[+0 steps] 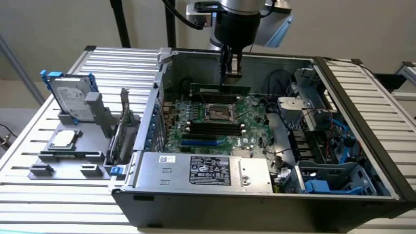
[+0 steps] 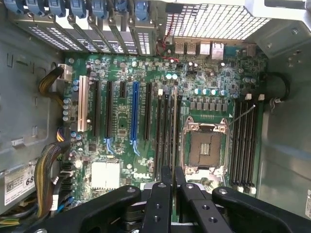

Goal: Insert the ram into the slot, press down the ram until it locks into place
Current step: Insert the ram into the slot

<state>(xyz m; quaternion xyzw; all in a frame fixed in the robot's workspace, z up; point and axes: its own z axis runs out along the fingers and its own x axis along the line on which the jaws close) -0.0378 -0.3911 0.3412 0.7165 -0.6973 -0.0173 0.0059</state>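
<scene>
The pincer is clamped shut on the ram, holding it level just above the slot beside the processor socket.

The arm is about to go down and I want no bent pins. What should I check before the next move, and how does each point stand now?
1. Grip: ok. The gripper is shut on the top edge of the ram.
2. Ram level: ok, going by the exterior view.
3. Ram along the slot: ok. Seen edge-on in the wrist view, it runs parallel to the black slots. Which one lies under it: cannot tell.
4. Ram seated: not ok. It hangs above the motherboard.
5. Slot open at its ends: cannot tell.
6. Cables off those slots: ok.
</scene>
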